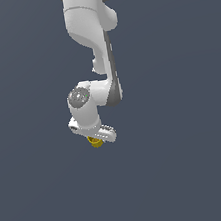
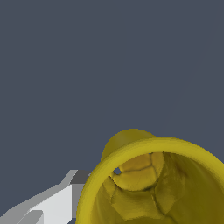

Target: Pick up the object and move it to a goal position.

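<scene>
The object is a small yellow cup that shows just under the white hand of my gripper in the exterior view. The hand covers the cup's upper part and hides the fingers there. In the wrist view the object fills the lower right of the frame very close to the camera, its open mouth turned toward the lens and its hollow, darker inside visible. One white and grey finger lies right against its rim. The other finger is out of view. The gripper looks shut on the cup.
Around the arm there is only a flat, uniform dark blue-grey surface. No other objects, edges or markers show in either view.
</scene>
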Robot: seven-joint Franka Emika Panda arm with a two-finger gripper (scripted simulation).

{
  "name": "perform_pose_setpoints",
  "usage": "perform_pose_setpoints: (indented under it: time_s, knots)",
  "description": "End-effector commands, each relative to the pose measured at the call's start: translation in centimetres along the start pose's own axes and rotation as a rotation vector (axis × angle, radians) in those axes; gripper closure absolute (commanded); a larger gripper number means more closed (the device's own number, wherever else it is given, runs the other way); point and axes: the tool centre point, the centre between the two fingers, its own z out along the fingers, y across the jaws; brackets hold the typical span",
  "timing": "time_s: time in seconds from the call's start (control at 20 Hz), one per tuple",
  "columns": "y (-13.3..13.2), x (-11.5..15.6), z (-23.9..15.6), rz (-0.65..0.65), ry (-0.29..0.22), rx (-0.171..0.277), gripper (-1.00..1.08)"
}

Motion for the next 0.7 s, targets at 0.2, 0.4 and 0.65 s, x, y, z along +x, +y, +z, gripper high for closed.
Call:
perform_pose_setpoints:
  time_s: [0.2, 0.4, 0.65]
  knots:
    - [1.1, 0.5, -1.3, 0.0, 0.0, 0.0, 1.08]
    - [3.0, 1.4, -3.4, 0.0, 0.0, 0.0, 1.08]
    - [6.3, 3.0, -7.1, 0.001, 0.0, 0.0, 1.08]
